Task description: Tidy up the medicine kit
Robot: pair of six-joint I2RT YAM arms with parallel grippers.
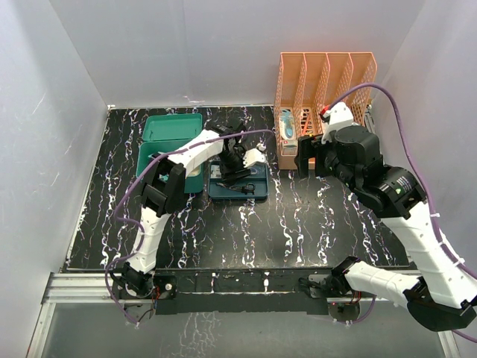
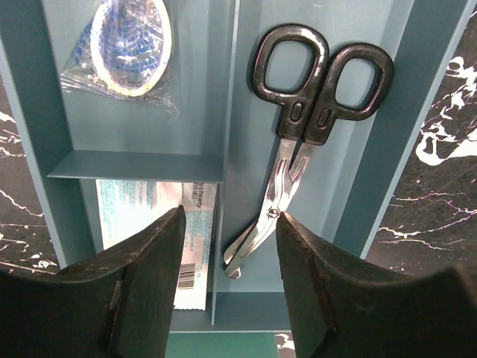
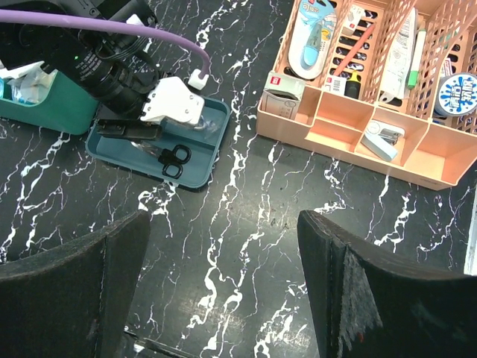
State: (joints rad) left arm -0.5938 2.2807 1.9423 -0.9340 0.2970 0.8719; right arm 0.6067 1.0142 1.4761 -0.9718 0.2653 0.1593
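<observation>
Right up close, the two dark fingers (image 2: 149, 283) of the left gripper (image 2: 229, 224), about half open, gripping nothing. Hanging just above the flat blue-grey tray (image 2: 365, 171), pointing down into it. Directly past the fingertips, black-handled scissors (image 2: 298, 123), lying flat in the long compartment, blades angled back toward the gap between the fingers, loops at the far end. Beyond the finger on the view's left, across a divider, a clear bag with a blue-and-white roll (image 2: 130, 37). Closer in, partly under that same finger, a white printed packet (image 2: 160, 209) with a barcode. Off to this gripper's left in the top view, the medicine kit (image 1: 173, 127): teal, lid open, just beside the tray, white items inside. Now the right gripper (image 3: 222, 220): wide open, empty, held high over the black marbled table (image 3: 246, 246). Ahead of it and to its right, the orange mesh rack (image 3: 358, 112), stuffed with stationery. Ahead and to its left, tray and kit, well apart from its fingers.
</observation>
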